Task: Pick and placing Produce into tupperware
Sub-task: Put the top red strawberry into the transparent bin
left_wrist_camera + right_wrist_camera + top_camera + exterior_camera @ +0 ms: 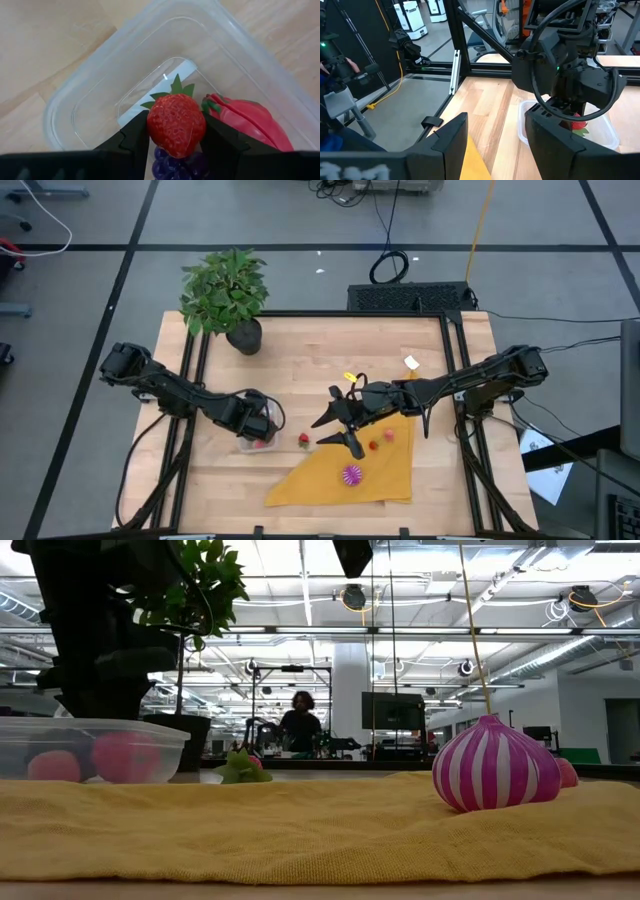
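Note:
The clear tupperware [252,442] sits on the wooden table just left of the yellow cloth; it also shows in the low view [150,745] and left wrist view [75,100]. Inside lie a pink-red fruit [247,122] and purple grapes [172,165]. My left gripper [258,422] hangs over the box, shut on a red strawberry [176,125]. My right gripper [338,437] hovers open over the cloth's left part [495,145]. A red piece [303,440] rests on the wood. Two small pieces [381,440] and a purple-striped bulb [495,765] lie on the cloth. My left gripper pinches the strawberry's body [152,127] between its two fingers [132,140], coming from above and pointing down into the tupperware. The leafy green top [175,90] points away from the wrist. The berry hangs over the grapes; whether it touches them I cannot tell.
A potted green plant [228,295] stands at the table's far left. The mustard-yellow cloth [380,470] covers the near middle of the table. A yellow tag is on my right arm's cable and a white one at the cloth's far corner. Black frame rails run along both sides. A person stands far behind the table [298,720].

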Robot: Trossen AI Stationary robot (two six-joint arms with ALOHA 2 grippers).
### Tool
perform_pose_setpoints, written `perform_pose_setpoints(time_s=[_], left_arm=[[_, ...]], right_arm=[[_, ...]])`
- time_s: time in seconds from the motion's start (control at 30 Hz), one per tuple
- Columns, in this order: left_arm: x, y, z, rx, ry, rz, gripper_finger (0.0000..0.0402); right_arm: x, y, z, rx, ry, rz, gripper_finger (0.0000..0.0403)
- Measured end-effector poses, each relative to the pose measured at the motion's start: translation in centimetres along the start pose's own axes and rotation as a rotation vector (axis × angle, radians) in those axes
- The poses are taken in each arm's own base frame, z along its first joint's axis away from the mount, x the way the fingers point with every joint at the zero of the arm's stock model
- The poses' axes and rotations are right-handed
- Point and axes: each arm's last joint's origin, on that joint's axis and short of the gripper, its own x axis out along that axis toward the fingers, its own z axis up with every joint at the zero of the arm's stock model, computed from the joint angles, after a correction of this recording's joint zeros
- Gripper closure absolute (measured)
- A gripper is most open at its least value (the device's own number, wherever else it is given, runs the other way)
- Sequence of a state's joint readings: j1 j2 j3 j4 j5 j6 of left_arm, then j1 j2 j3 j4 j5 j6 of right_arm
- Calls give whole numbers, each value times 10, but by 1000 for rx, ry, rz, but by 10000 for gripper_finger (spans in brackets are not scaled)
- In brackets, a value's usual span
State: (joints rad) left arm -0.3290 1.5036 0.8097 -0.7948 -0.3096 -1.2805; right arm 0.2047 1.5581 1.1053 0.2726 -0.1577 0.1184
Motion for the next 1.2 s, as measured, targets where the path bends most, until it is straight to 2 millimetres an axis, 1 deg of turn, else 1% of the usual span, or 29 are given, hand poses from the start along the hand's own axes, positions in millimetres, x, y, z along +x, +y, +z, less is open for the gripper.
perform_pose_setpoints(time_s=[1.03,1.1,1.2], left_arm=[[0,1,0,5,5,13,251],[0,1,0,3,1,15,243],[0,2,0,-1,-2,15,215]], right_arm=[[0,0,0,0,0,0,213],[0,0,0,0,0,0,213],[0,0,0,0,1,0,213]])
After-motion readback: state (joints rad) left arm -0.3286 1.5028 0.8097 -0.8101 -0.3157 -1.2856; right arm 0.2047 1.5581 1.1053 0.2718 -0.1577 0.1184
